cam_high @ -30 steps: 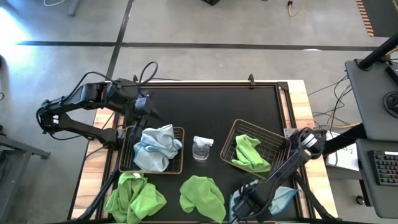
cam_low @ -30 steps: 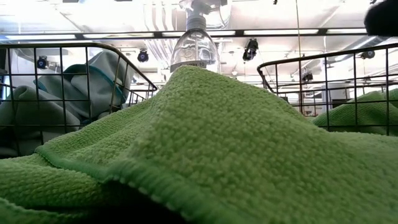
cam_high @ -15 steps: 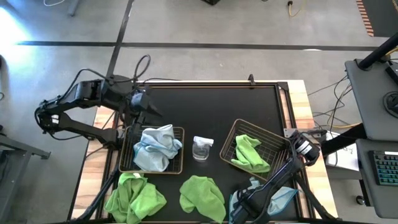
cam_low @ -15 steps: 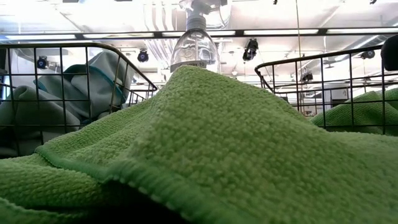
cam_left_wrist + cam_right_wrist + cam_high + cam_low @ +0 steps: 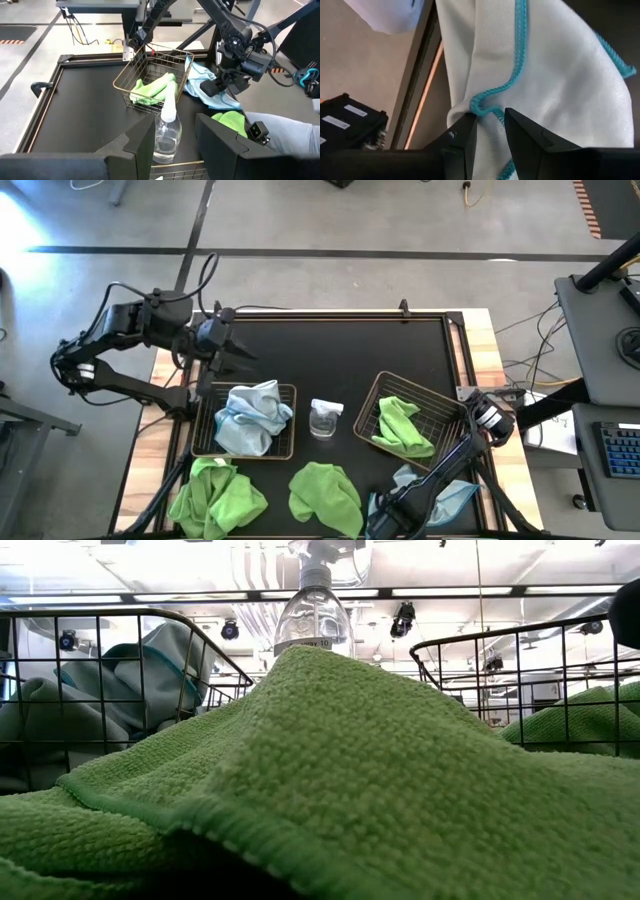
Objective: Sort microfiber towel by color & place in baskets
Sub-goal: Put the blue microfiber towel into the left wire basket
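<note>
My right gripper point(image 5: 487, 117) is part open just over a pale blue towel point(image 5: 440, 490) at the table's near right corner. My left gripper point(image 5: 230, 348) hangs open over the far edge of the left basket point(image 5: 290, 392) with nothing between its fingers point(image 5: 142, 137). That basket holds a crumpled pale blue towel point(image 5: 250, 415). One lime green towel point(image 5: 403, 425) lies in the right basket point(image 5: 445, 410). Two more green towels point(image 5: 215, 495) point(image 5: 325, 495) lie on the table along the near edge. My right gripper holds its two fingers apart at the pale blue towel's teal-stitched hem point(image 5: 492, 102), where the edge curls and bunches. The fingers point steeply down from above. Most of the cloth lies slack on the table beside them point(image 5: 212, 95).
A clear spray bottle point(image 5: 325, 418) stands upright between the two baskets. The low view is mostly filled by a green towel point(image 5: 330, 770) lying right in front of the camera. The table's far half point(image 5: 330, 350) is bare black surface.
My left gripper has risen, still open. My right gripper has sunk and slid toward the near edge over the pale blue towel.
</note>
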`<state>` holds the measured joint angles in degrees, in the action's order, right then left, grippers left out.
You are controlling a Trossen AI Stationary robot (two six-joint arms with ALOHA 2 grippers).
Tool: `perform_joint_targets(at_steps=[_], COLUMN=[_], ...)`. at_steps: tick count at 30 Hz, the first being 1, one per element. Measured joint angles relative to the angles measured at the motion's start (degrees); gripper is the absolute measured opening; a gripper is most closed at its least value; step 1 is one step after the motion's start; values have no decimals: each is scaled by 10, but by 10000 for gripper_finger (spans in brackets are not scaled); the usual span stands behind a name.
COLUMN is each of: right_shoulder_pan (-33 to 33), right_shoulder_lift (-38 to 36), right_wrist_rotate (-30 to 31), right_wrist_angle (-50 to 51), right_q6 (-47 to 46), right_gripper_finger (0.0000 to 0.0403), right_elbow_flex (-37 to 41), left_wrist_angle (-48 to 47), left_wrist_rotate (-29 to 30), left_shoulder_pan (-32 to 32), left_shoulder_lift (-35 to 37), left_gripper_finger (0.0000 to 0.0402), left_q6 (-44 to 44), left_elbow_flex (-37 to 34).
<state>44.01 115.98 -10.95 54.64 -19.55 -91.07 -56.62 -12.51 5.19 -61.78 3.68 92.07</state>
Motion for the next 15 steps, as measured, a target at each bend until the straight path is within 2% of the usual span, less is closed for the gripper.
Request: perform_joint_targets(at_steps=[11,15], right_shoulder_pan=[0,0], right_shoulder_lift=[0,0], right_wrist_rotate=[-31,-34], right_wrist_angle=[-14,-16], right_q6=[-6,-35], right_gripper_finger=[93,93], right_elbow_flex=[0,0], left_wrist_angle=[-1,-1], left_wrist_rotate=[0,0], left_shoulder_pan=[0,0], left_shoulder_lift=[0,0], left_gripper_finger=[127,127], left_q6=[0,0], left_elbow_flex=[-2,-2])
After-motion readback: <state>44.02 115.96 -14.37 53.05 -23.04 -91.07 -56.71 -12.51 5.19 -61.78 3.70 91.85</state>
